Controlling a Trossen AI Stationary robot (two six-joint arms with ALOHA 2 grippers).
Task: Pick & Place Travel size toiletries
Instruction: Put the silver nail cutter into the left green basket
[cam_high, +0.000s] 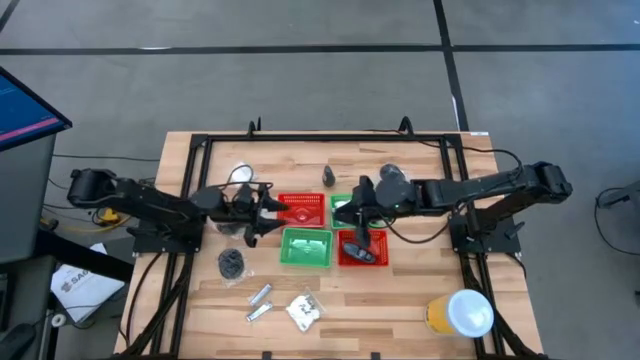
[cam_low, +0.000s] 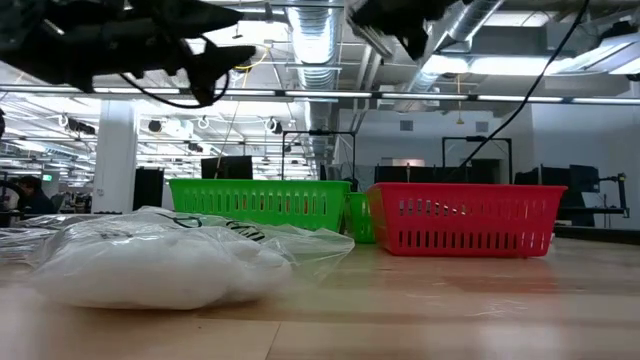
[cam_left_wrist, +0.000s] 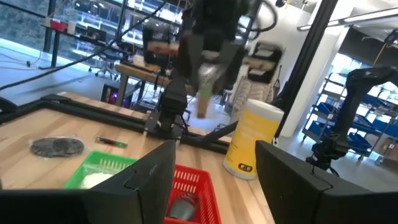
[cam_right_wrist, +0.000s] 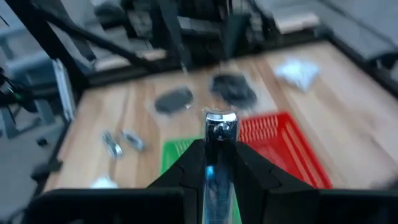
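Note:
My right gripper (cam_high: 353, 212) hovers over the baskets, shut on a thin silver tube (cam_right_wrist: 219, 134). The left wrist view shows this tube (cam_left_wrist: 203, 93) hanging under it. My left gripper (cam_high: 262, 206) is open, raised above the table beside the far red basket (cam_high: 300, 208) and touching nothing; its fingers (cam_left_wrist: 149, 177) stand wide apart. Lying on the table are a black coiled piece (cam_high: 232, 263), two silver tubes (cam_high: 260, 301), a white packet (cam_high: 305, 311) and a dark oblong bottle (cam_high: 328, 177). Another dark item (cam_high: 358, 250) lies in the near red basket. My right gripper pinches the silver tube between its two fingers (cam_right_wrist: 249, 171), which lie along the tube. The tube's end (cam_right_wrist: 221, 119) sticks out past the fingertips. The gripper comes from above, slanting down. The tube is lifted clear and hangs over the baskets.
Two red and two green mesh baskets (cam_high: 306, 247) cluster at the table's middle. A yellow tub with a white lid (cam_high: 461, 312) stands near the right near corner. A black frame (cam_high: 200, 150) edges the table. The white packet (cam_low: 170, 262) fills the low view's foreground.

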